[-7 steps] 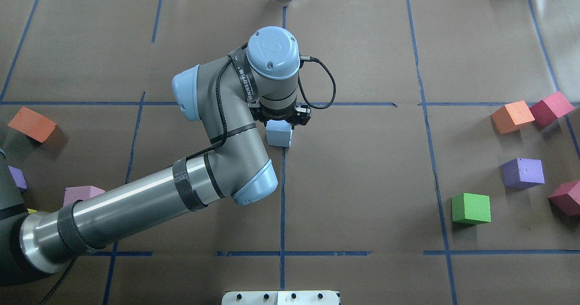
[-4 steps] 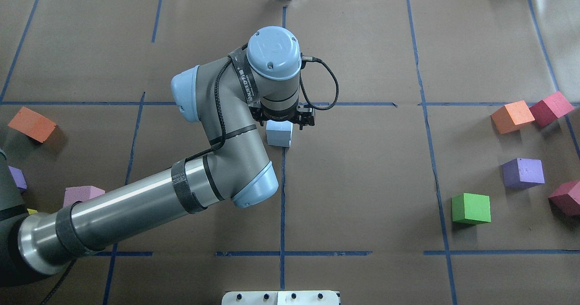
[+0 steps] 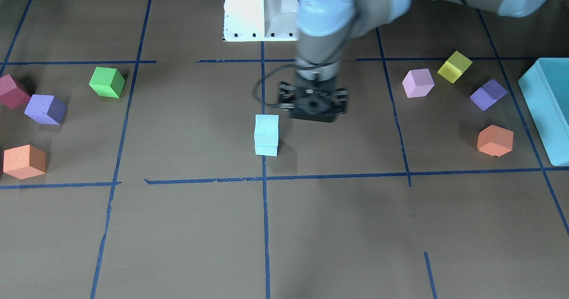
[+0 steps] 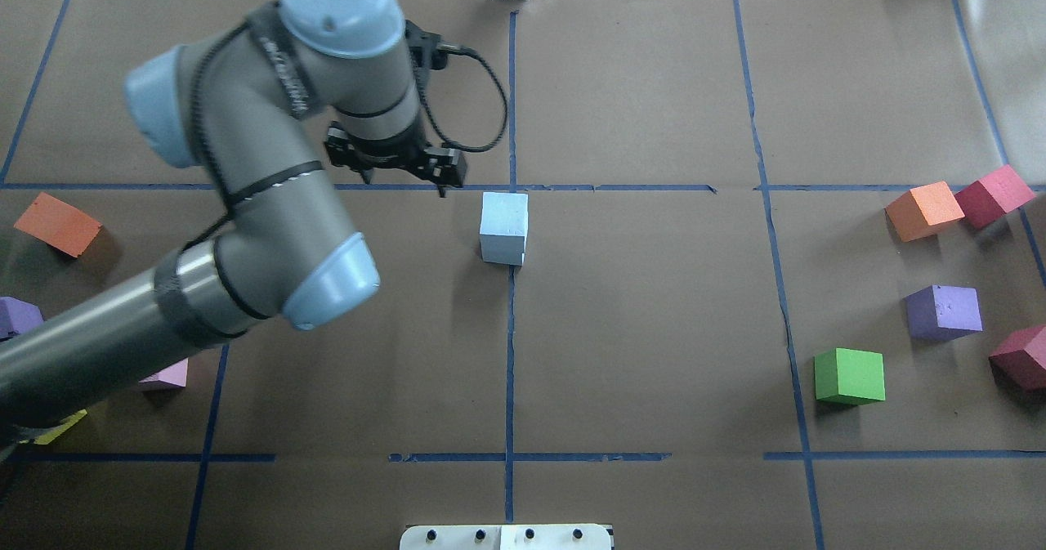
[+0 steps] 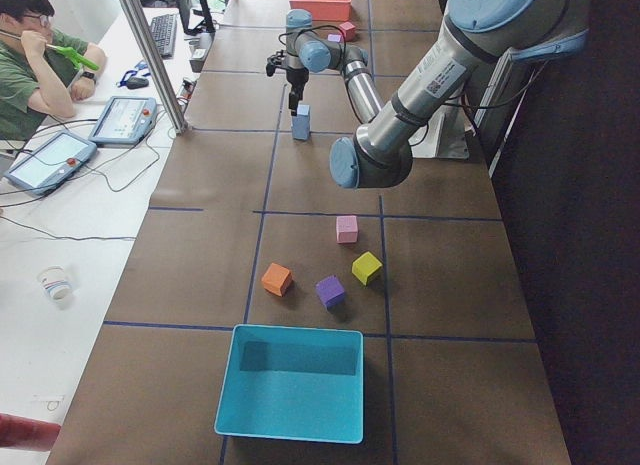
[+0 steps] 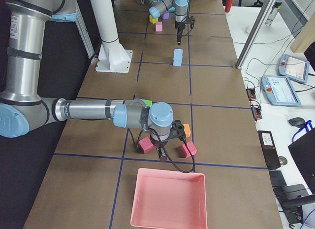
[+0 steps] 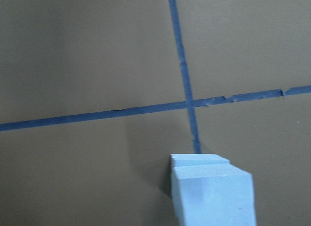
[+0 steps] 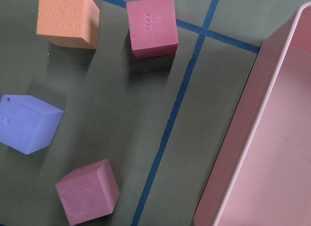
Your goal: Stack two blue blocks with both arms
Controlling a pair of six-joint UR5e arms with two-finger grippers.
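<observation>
The two blue blocks stand stacked one on the other on the centre tape line: the top block (image 3: 266, 124) sits on the lower block (image 3: 266, 149). The stack also shows in the overhead view (image 4: 504, 227) and in the left wrist view (image 7: 212, 194). My left gripper (image 4: 400, 184) hangs open and empty, to the left of the stack and apart from it; it also shows in the front view (image 3: 313, 112). My right gripper (image 6: 165, 151) hovers over coloured cubes near the pink tray; I cannot tell whether it is open or shut.
Green (image 4: 850, 376), purple (image 4: 944, 311), orange (image 4: 923, 211) and red (image 4: 993, 194) cubes lie at the right. Orange (image 4: 57, 223), pink (image 3: 418, 82), yellow (image 3: 454, 66) and purple (image 3: 488, 94) cubes lie on my left side. A teal box (image 3: 546, 108) and a pink tray (image 6: 167, 199) stand at the table's ends.
My left gripper, which straddled the top blue block, has lifted off and moved left and away from the stack. The stack stays standing.
</observation>
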